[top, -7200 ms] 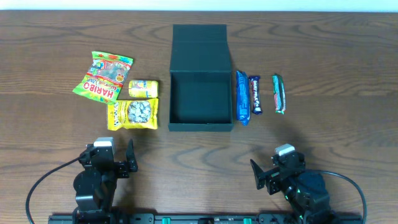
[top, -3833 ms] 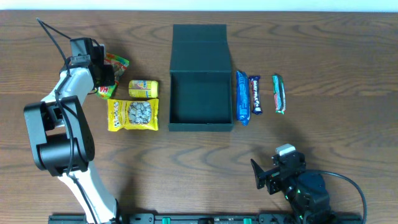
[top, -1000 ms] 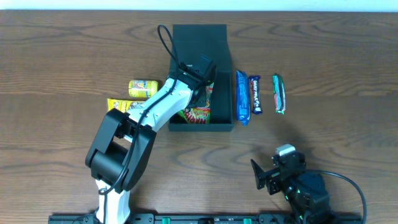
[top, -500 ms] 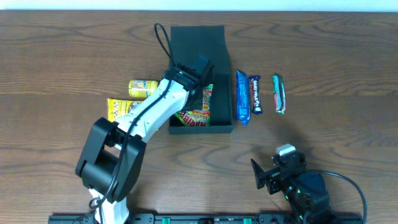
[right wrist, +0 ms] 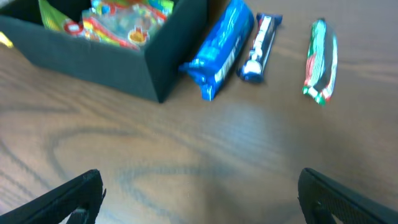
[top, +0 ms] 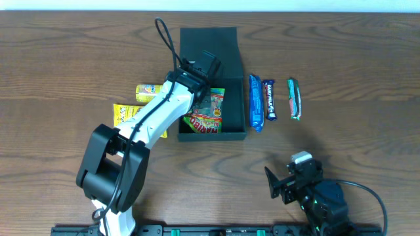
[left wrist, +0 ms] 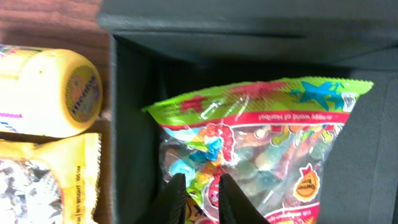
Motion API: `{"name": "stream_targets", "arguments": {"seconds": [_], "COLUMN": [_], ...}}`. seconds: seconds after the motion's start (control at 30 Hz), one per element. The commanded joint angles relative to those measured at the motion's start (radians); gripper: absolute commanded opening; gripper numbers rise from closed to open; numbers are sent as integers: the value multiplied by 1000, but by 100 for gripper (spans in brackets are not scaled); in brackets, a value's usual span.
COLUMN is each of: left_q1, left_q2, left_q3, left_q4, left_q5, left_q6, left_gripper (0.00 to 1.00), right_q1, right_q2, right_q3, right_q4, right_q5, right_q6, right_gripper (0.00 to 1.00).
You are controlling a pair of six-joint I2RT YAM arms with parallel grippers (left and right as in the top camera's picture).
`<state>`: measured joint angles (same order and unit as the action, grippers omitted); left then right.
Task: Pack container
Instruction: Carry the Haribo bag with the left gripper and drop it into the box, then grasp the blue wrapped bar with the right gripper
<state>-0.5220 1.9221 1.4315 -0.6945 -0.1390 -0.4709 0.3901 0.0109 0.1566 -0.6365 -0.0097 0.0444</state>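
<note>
The dark teal container (top: pixel 212 135) stands open at mid-table, its flap lid (top: pixel 226 40) laid back. A green and red gummy bag (top: pixel 210 116) lies inside it, filling the left wrist view as the gummy bag (left wrist: pixel 273 137) against the container's wall (left wrist: pixel 132 124). My left gripper (top: pixel 207 68) hovers over the container's far part; its jaws (left wrist: pixel 199 190) stand a narrow gap apart just above the bag, gripping nothing. My right gripper (top: pixel 289 183) rests wide open near the front edge, nothing between its jaws (right wrist: pixel 199 193).
A yellow tube (top: pixel 149 92) and a yellow snack packet (top: pixel 123 115) lie left of the container. To its right lie a blue bar (top: pixel 255 102), a dark bar (top: pixel 269 100) and a green bar (top: pixel 294 99). My left arm reaches diagonally over the yellow packet.
The left jaws have parted slightly and let go of the gummy bag, which now lies in the container. The left gripper has drawn back a little towards the lid. The right arm is still.
</note>
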Motion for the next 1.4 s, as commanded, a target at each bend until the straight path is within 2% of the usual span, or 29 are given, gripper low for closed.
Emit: {"name": "stream_targets", "arguments": {"seconds": [0.0, 0.07, 0.13, 0.27, 0.33, 0.37, 0.47, 0.57, 0.77, 0.87, 0.97, 1.1, 1.3, 1.37], "left_q1": [21, 32, 44, 72, 86, 92, 111, 132, 221, 269, 319, 364, 395, 402], "left_q2": [-23, -23, -23, -23, -23, -23, -23, -23, -23, -23, -23, -23, -23, -23], "left_q3": [34, 73, 120, 208, 239, 251, 282, 297, 299, 299, 299, 299, 299, 299], "left_q4": [-5, -20, -35, -27, -23, -24, -39, -58, -100, -130, -184, -240, -278, -277], "left_q5": [-21, -20, -21, -21, -18, -18, -17, -16, 120, 122, 122, 125, 122, 122], "left_q6": [6, 41, 72, 102, 102, 102, 102, 101, 101, 109, 109, 108, 113, 113], "left_gripper": [19, 19, 21, 25, 30, 34, 40, 43, 54, 55, 55, 54, 54, 55], "right_q1": [-9, -10, -10, -11, -12, -12, -24, -51, -143, -181, -211, -214, -214, -211], "right_q2": [-5, -5, -5, -5, -4, 4, 97, 261, 822, 1077, 1282, 1437, 1671, 1721], "right_q3": [-1, -1, -1, -1, -1, -1, 8, 65, 398, 571, 719, 754, 936, 996], "right_q4": [123, 301, 433, 592, 613, 611, 634, 675, 639, 595, 626, 728, 415, 319], "right_q5": [-34, -142, -144, -84, 51, 89, 106, 33, -261, -405, -594, -550, -446, -370], "right_q6": [56, 295, 414, 430, 546, 558, 539, 515, 307, 241, 208, 143, 147, 137], "right_gripper": [99, 99, 99, 99, 99, 99, 99, 99, 99, 99, 99, 99, 99, 94]}}
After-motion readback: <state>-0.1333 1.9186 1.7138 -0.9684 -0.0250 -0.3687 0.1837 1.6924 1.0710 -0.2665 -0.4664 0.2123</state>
